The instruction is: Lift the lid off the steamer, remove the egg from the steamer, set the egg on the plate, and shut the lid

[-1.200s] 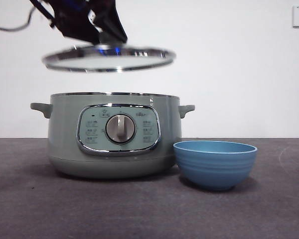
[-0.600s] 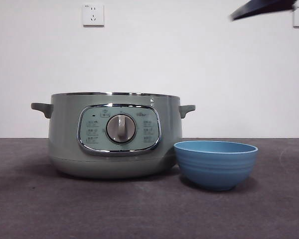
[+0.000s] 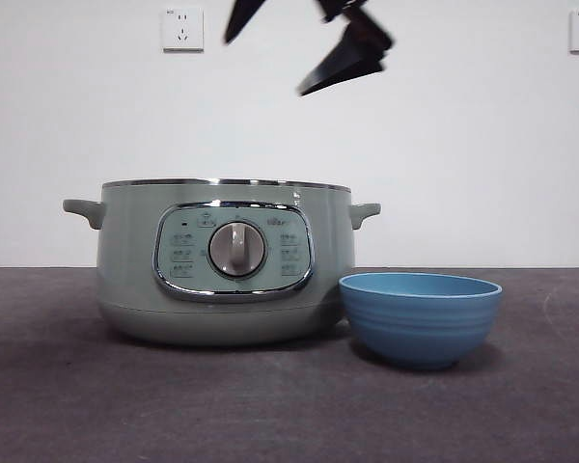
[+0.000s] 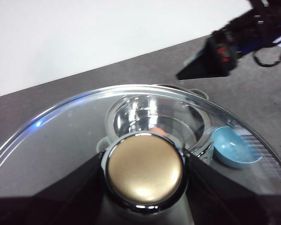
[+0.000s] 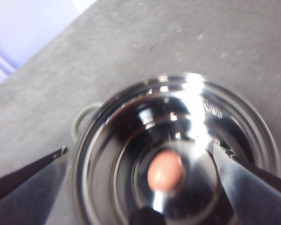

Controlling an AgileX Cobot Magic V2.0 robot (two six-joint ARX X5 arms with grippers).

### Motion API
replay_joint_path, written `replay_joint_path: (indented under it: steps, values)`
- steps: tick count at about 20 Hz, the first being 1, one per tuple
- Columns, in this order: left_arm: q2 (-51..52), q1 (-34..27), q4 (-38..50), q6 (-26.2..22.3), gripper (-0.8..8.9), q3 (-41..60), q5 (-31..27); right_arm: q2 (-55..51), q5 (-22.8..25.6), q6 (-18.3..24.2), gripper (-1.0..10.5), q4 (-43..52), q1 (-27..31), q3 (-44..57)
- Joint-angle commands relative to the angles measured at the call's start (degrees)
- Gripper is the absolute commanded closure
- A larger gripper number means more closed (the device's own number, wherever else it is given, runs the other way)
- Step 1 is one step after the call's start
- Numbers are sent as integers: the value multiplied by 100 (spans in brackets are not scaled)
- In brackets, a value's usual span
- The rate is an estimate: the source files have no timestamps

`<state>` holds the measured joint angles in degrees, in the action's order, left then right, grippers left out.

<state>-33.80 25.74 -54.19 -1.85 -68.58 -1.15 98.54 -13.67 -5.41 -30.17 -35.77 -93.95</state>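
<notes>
Since a second ago we are holding the lid [image 4: 145, 140] clenched in our left gripper [image 4: 144, 171] out of the front view, while our right gripper [image 5: 140, 164] is hovering open above the egg [image 5: 165, 170] in the steamer [image 3: 222, 260], the plate [image 3: 420, 316] waiting empty.

A dark grey table [image 3: 77, 405] carries the steamer [image 3: 222, 260] and, just beside it, the plate [image 3: 420, 316].

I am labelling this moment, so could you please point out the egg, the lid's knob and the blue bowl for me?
egg [image 5: 166, 171]: right wrist view, middle of its pinkish shell, inside the steamer [image 5: 131, 112].
lid's knob [image 4: 144, 169]: left wrist view, centre of its top.
blue bowl [image 3: 420, 323]: front view, ridged outer wall.
</notes>
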Motion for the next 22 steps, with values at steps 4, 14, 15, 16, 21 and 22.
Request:
replay_joint_path:
  steps: [4, 14, 15, 16, 21, 22]
  values:
    - [66, 15, 101, 55, 826, -120, -37, 1453, 546, 269, 379, -164, -339, -1027]
    - [66, 15, 90, 28, 826, -120, -28, 2374, 826, 356, 380, -192, -402, -1108]
    - [66, 15, 90, 28, 826, -120, -31, 2417, 824, 356, 380, -232, -404, -1108]
    - [66, 15, 90, 28, 826, -120, -31, 2450, 824, 356, 380, -286, -407, -1108]
    - [66, 15, 94, 26, 826, -120, -31, 2599, 835, 361, 381, -595, -411, -1108]
    - [66, 15, 94, 26, 826, -120, -28, 2610, 892, 363, 384, -645, -411, -1108]
